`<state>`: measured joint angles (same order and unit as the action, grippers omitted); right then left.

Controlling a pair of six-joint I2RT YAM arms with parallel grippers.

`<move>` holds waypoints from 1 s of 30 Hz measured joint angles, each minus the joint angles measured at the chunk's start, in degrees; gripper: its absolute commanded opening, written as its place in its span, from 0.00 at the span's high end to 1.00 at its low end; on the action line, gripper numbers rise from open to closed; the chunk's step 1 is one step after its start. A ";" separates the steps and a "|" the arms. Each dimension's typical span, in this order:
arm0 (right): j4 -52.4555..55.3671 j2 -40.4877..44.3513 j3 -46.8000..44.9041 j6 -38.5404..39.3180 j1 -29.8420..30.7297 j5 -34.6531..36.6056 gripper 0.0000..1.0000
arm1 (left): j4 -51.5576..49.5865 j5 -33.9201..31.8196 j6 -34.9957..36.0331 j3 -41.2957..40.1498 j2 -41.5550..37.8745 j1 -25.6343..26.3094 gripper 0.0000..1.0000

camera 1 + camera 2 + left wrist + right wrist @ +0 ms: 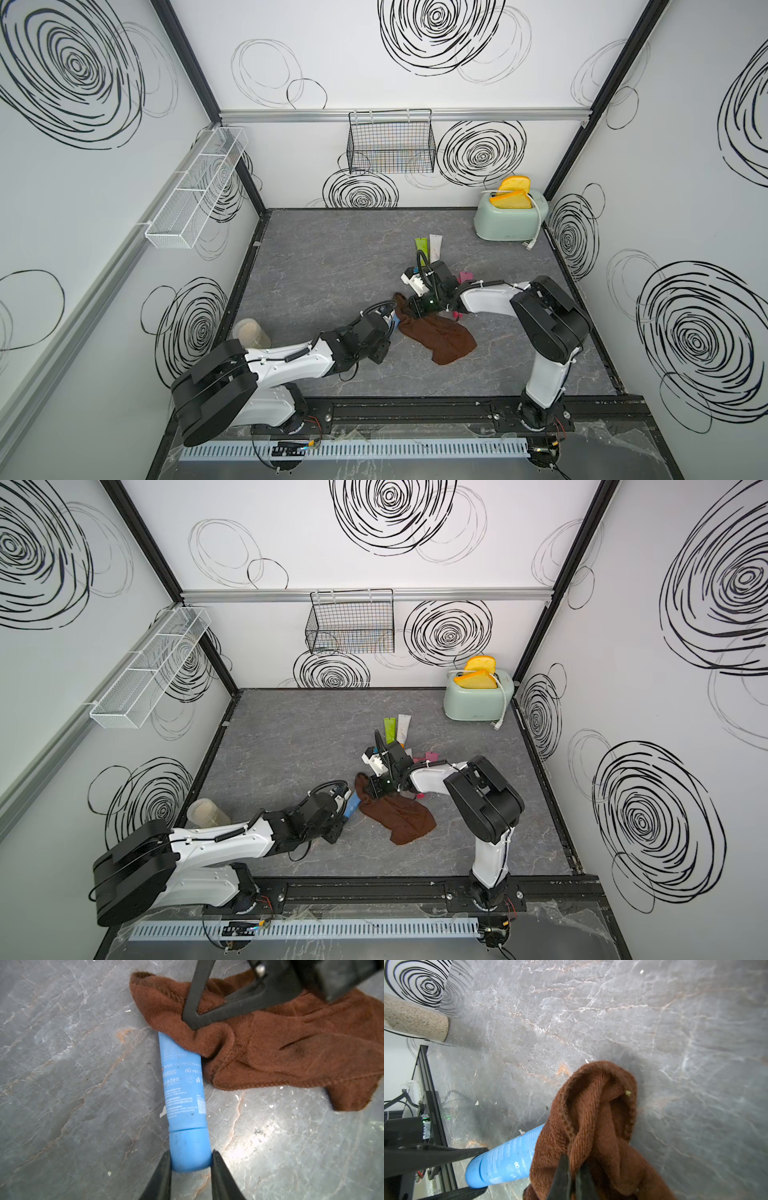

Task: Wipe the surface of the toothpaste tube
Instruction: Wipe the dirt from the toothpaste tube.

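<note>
My left fingers stand narrow, clamped on either side of the blue cap of the toothpaste tube. My right fingers are pinched almost together on a bunched fold of the brown cloth.

The tube lies flat on the grey table, near the middle and between the two arms. Its cap points toward the left arm, and its other end is tucked under the cloth's edge.

I judge the wipe barely under way. Only the covered end meets the cloth, while the printed body and the cap lie bare and are left to rub.

The left wrist view shows small dark specks on the tube's print, which no other view resolves. The right wrist view shows how the cloth is gripped and how it drapes over the tube. Both top views reduce the tube to a blue sliver, but only they show the spare tubes farther back and the toaster in the far right corner.
</note>
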<state>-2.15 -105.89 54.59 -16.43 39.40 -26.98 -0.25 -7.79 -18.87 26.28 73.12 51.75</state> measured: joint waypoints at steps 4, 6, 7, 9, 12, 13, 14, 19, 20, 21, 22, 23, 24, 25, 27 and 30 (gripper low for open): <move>-0.22 0.22 0.15 0.07 3.21 2.43 1.00 | -1.40 -0.15 0.00 -0.74 -0.17 0.02 1.00; -1.07 1.14 -0.68 -0.55 5.27 2.78 1.00 | -2.19 0.04 0.02 -0.81 -0.17 0.02 1.00; -1.33 1.73 -1.18 -0.94 6.36 2.75 1.00 | -2.27 0.07 0.02 -0.81 -0.17 0.07 1.00; -1.77 2.91 -2.19 -2.03 9.27 2.27 1.00 | -2.54 0.22 0.02 -0.81 -0.17 0.07 1.00; -2.60 3.26 -2.71 -2.67 12.09 1.33 1.00 | -3.13 0.48 0.07 -0.87 -0.20 0.07 1.00; -2.80 3.26 -2.73 -2.75 12.22 1.18 1.00 | -3.15 0.50 0.09 -0.92 -0.31 0.07 1.00; -2.84 3.19 -2.73 -2.86 11.96 0.70 1.00 | -3.13 0.55 0.11 -0.96 -0.42 0.07 1.00; -2.23 2.64 -2.62 -2.56 8.50 -1.38 1.00 | -2.12 0.72 0.20 -1.44 -1.03 0.07 1.00; -1.31 2.49 -2.21 -2.19 7.13 -1.33 1.00 | -1.75 0.70 0.22 -1.46 -1.36 0.04 1.00; -0.46 2.25 -1.60 -1.92 5.77 -1.07 1.00 | -1.33 0.66 0.22 -1.46 -1.60 0.04 1.00; 0.50 1.92 -0.85 -1.68 4.42 -0.42 1.00 | -0.98 0.63 0.22 -1.46 -1.77 0.04 1.00; 1.49 1.49 0.11 -1.33 2.89 0.70 1.00 | -0.74 0.63 0.22 -1.46 -1.92 0.00 1.00; 2.25 0.94 1.05 -1.03 1.57 1.95 1.00 | -0.48 0.66 0.22 -1.46 -2.10 0.00 1.00; 2.84 0.39 1.88 -0.81 0.76 2.80 1.00 | -0.11 0.70 0.22 -1.46 -2.19 0.00 1.00; 3.67 -0.61 3.23 -0.50 -0.55 4.44 1.00 | 0.39 0.72 0.22 -1.46 -2.32 0.00 1.00; 4.17 -1.18 3.82 -0.20 -0.31 5.88 1.00 | 0.37 0.72 0.26 -1.51 -2.67 0.00 1.00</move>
<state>2.02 -107.07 58.41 -16.62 39.09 -21.10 0.12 -7.07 -18.61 24.77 70.46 51.75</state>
